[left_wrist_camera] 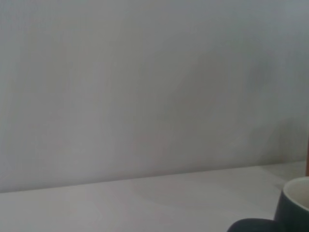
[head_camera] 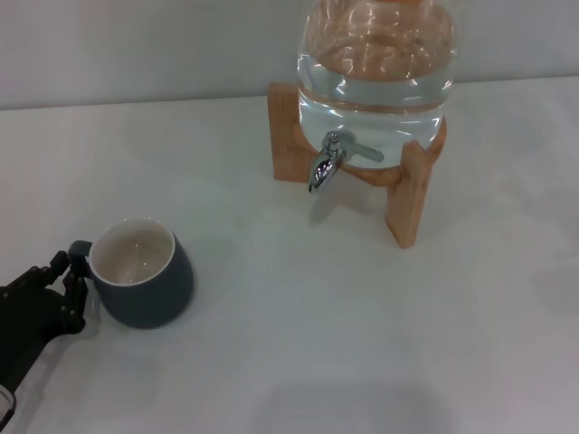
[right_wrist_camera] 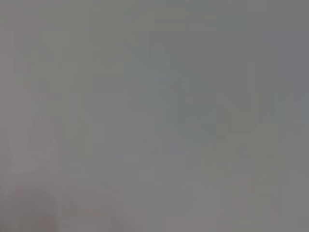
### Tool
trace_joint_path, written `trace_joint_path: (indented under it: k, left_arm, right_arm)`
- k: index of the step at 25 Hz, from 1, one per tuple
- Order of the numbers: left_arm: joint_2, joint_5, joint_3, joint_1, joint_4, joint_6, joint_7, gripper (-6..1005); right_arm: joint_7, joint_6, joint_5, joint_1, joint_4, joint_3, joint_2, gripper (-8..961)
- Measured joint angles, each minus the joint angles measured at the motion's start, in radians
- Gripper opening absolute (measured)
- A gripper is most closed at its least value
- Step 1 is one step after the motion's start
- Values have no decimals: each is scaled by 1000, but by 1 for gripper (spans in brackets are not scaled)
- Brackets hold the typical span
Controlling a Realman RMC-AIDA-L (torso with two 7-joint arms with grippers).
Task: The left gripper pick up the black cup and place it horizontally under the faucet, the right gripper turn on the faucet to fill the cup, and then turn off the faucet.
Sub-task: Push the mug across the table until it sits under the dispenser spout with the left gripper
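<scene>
The black cup (head_camera: pixel 145 280) stands upright on the white table at the front left, cream inside showing, its small loop handle turned to the left. My left gripper (head_camera: pixel 71 276) sits low at the picture's left edge, right against that handle, nearly closed, its fingertips on either side of the handle's lower part. The cup's rim (left_wrist_camera: pixel 295 205) shows at the edge of the left wrist view. The chrome faucet (head_camera: pixel 327 163) juts from the water jar at the back, its flat lever pointing right. The right gripper is out of view.
A clear water jar (head_camera: pixel 375 63) rests in a wooden stand (head_camera: pixel 407 194) at the back right of the white table (head_camera: pixel 298 344). A grey wall runs behind the table. The right wrist view shows only plain grey.
</scene>
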Motion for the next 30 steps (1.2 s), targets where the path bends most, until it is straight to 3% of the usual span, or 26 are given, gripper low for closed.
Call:
trace_joint_path:
  k: [4,9,30]
  left_arm:
    - [0,10,1,0,0,1,0,202]
    - [0,20,1,0,0,1,0,125]
    - [-1,19,-5,-5,0,-37,-1,129]
  right_arm:
    - [0,1,0,-1,0,0,0,839]
    - [0,3,0,-3,-2,0,0,839]
    - [1,3,0,-3,-1,0,0,838]
